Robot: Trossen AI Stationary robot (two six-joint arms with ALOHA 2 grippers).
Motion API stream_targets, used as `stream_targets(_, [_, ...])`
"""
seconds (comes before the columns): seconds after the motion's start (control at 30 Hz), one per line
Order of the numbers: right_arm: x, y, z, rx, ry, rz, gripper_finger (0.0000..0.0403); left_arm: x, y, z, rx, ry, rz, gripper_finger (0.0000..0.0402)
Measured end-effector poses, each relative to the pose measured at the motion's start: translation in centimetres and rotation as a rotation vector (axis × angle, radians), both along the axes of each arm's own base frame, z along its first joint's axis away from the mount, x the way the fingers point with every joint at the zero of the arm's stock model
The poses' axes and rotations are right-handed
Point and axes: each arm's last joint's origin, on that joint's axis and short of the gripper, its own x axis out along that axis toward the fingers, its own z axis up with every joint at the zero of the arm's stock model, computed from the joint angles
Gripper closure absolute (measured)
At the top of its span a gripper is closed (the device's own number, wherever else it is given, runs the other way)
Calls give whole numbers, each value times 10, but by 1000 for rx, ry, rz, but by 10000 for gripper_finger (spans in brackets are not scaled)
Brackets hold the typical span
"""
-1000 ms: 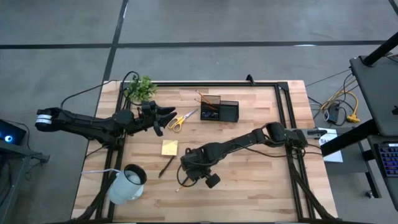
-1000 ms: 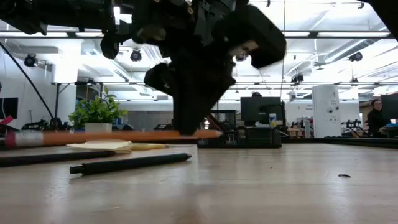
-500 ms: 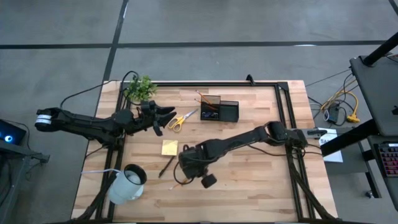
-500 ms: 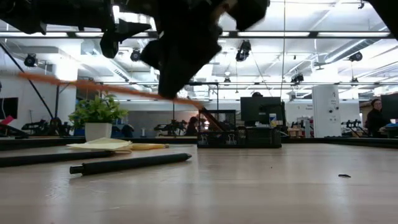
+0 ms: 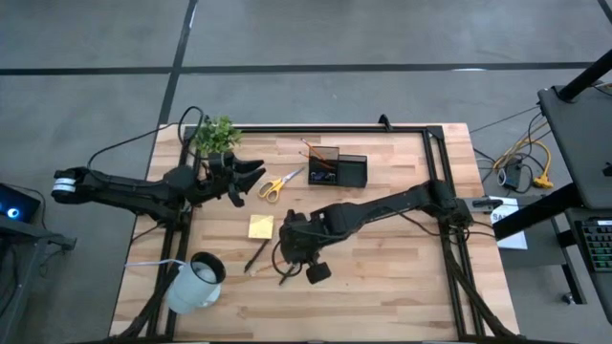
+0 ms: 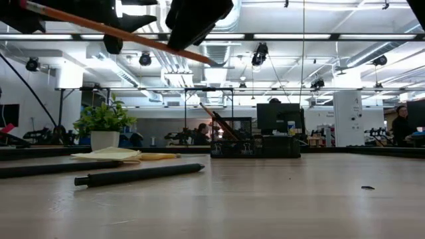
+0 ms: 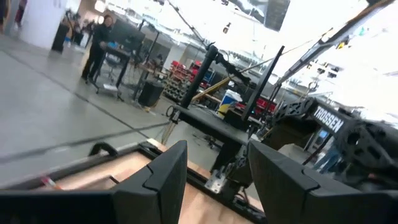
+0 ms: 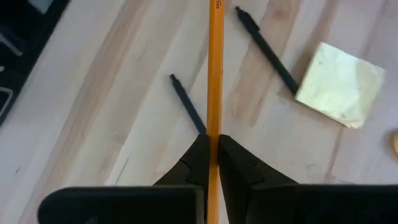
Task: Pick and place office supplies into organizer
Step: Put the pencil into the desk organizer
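Above the front-centre of the surface [image 5: 382,277], your right gripper [image 8: 212,144] had its fingers clamped on the orange pencil [image 8: 215,68], gripping it partway along its length, with a long run of shaft sticking out ahead. In the low view the pencil [image 6: 119,32] hung tilted, well clear of the wood.

Risks as I judged them:
- A two-finger pinch on a thin round shaft could let the pencil swivel or slip during the swing to the organizer [image 5: 338,168].
- The long overhang meant the tip could catch the organizer's rim, or the pencils already standing in it, instead of dropping into a compartment.
- On the surface under the pencil lay two dark pens [image 8: 266,51] and the yellow sticky-note pad [image 8: 340,84]; a drop there would scatter them.
- Your left gripper [image 7: 214,180] waited near the plant [image 5: 217,134] with fingers apart, holding nothing, just beside the scissors [image 5: 276,184]. Not in the right arm's way from what I could see.

Versus a second earlier: the pencil had been level and just off the surface in the low view; by this moment it was lifted high and angled. The right gripper [image 5: 295,239] had pulled up and shifted slightly. The left arm had risen slightly; the scissors, pad, pens and white mug [image 5: 197,280] had not moved.
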Motion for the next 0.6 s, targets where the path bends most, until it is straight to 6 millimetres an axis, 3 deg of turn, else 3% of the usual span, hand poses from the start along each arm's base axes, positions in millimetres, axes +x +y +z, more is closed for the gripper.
stream_targets(0.6, [-19,-8,50,33,-126,-175,392,-11,0,9,41,-44,17,244])
